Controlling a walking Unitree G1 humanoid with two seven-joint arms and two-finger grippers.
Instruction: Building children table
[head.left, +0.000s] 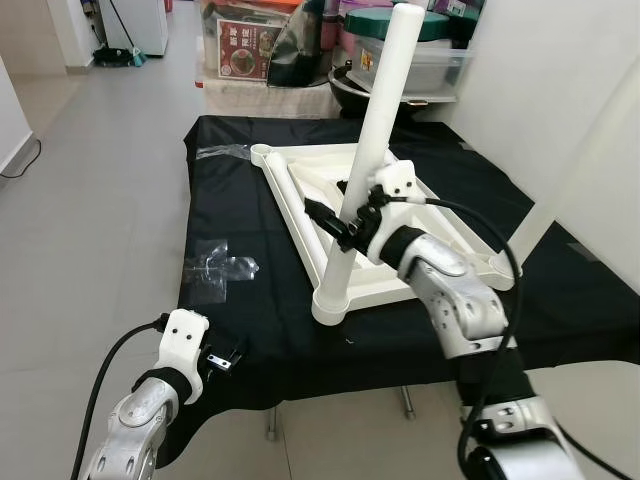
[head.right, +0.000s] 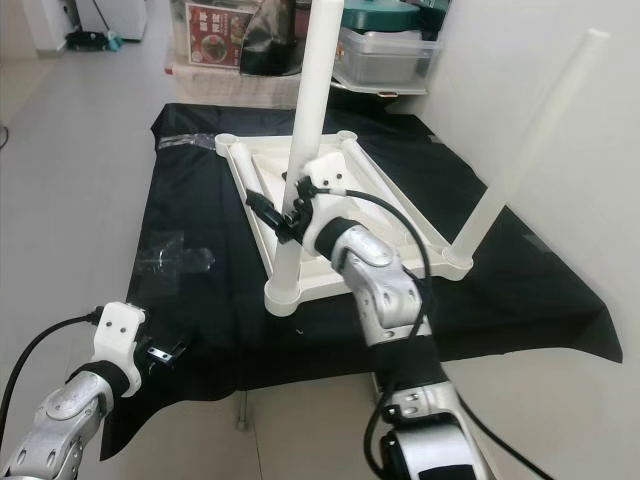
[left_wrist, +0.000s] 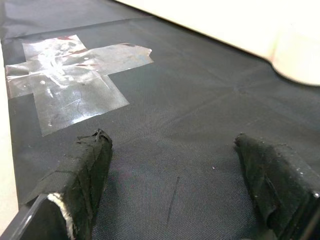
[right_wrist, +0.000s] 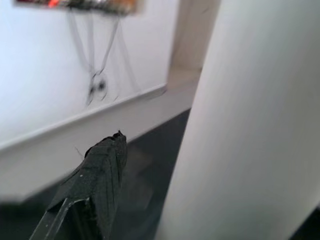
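A white children's table top (head.left: 288, 195) lies upside down on a black cloth (head.left: 230, 200). One white leg (head.left: 385, 90) stands in its near corner socket (head.left: 330, 303), leaning slightly. A second leg (head.right: 530, 150) rises from the right corner. My right gripper (head.left: 338, 222) is at the near leg's lower half, open, with the leg (right_wrist: 250, 125) between its fingers; one finger (right_wrist: 100, 175) stands a little apart from it and the other is hidden. My left gripper (head.left: 225, 360) hovers open and empty low over the cloth (left_wrist: 190, 100) at the front left edge.
Clear tape patches (head.left: 215, 265) stick to the cloth on the left. Boxes and a dark pot (head.left: 350, 90) crowd the back edge. A white wall (head.left: 560, 80) runs along the right. Tiled floor (head.left: 90, 200) lies open to the left.
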